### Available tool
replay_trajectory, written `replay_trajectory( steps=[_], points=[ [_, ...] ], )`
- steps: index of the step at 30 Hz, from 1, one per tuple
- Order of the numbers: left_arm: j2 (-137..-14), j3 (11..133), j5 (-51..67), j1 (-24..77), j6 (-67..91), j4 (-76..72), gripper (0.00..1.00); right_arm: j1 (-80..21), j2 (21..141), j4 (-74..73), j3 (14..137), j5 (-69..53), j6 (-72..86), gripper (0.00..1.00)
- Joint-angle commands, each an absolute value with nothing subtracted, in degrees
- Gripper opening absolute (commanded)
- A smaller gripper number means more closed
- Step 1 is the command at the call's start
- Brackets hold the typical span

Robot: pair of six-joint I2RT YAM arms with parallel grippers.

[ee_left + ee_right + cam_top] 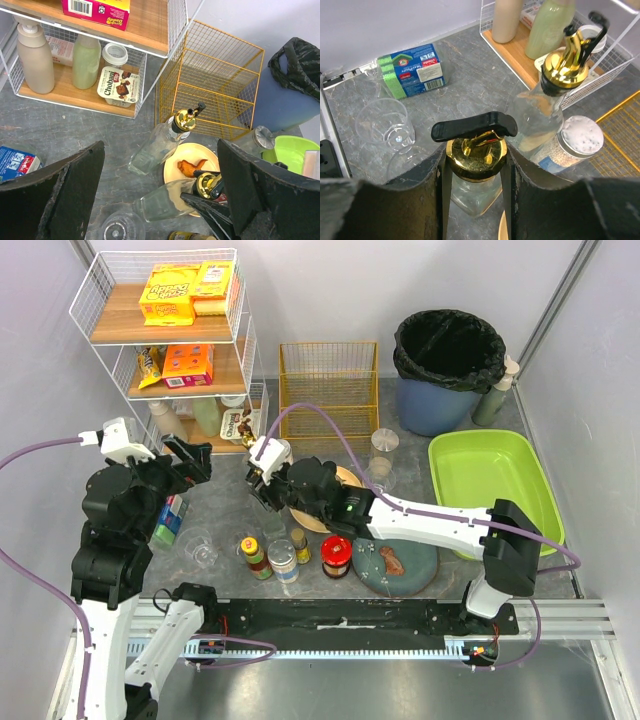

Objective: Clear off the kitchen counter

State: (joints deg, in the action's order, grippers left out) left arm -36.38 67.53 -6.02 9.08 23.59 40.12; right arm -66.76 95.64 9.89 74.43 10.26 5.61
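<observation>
The kitchen counter (215,502) is dark grey and mottled and holds many items. My right gripper (262,483) reaches to the counter's left-middle and is shut on the gold cap of a clear glass oil bottle (474,159), jaws on either side of the cap (475,165). The held bottle (170,200) looks tilted in the left wrist view. A second glass bottle with a gold pourer (542,112) stands just beyond it. My left gripper (190,462) hovers open and empty above the counter's left side, its fingers (50,195) wide apart.
A yellow plate with a chicken wing (192,167), a white-lidded jar (575,142), a sponge pack (412,70) and clear glasses (200,548) are nearby. Small jars (283,560) and a teal plate (395,565) stand in front. White wire rack (175,350), yellow basket (328,390), bin (447,365), green tray (490,485).
</observation>
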Motion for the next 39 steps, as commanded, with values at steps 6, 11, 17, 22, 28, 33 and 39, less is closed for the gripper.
replay_trajectory(
  steps=[6, 11, 17, 22, 28, 33, 39],
  points=[
    [-35.77, 67.94, -8.35, 9.05, 21.18, 38.23, 0.99, -67.32, 86.49, 13.55, 85.95, 9.41, 2.99, 0.00],
    [-35.77, 68.12, -9.49, 9.05, 21.09, 38.32, 0.99, -67.32, 84.02, 5.30, 92.88, 9.05, 1.50, 0.00],
    [-36.39, 68.55, -10.55, 9.14, 21.09, 38.58, 0.99, -67.32, 84.73, -7.11, 106.50, 11.85, -2.19, 0.00],
    [-36.82, 68.38, -9.41, 9.05, 20.83, 38.41, 0.99, -67.32, 86.39, -11.51, 114.77, 20.19, -8.15, 0.00],
    [-39.02, 70.31, -0.80, 9.05, 18.63, 38.32, 0.99, -62.50, 91.22, -11.95, 122.77, 24.44, -12.31, 0.00],
    [-40.25, 71.54, -0.70, 9.05, 18.20, 38.23, 0.99, -51.35, 95.79, -10.99, 127.69, 17.59, -11.16, 0.00],
    [-42.98, 72.60, 1.41, 9.05, 18.72, 37.53, 0.99, -39.66, 103.52, -8.62, 135.17, 8.46, -8.18, 0.00]
  ],
)
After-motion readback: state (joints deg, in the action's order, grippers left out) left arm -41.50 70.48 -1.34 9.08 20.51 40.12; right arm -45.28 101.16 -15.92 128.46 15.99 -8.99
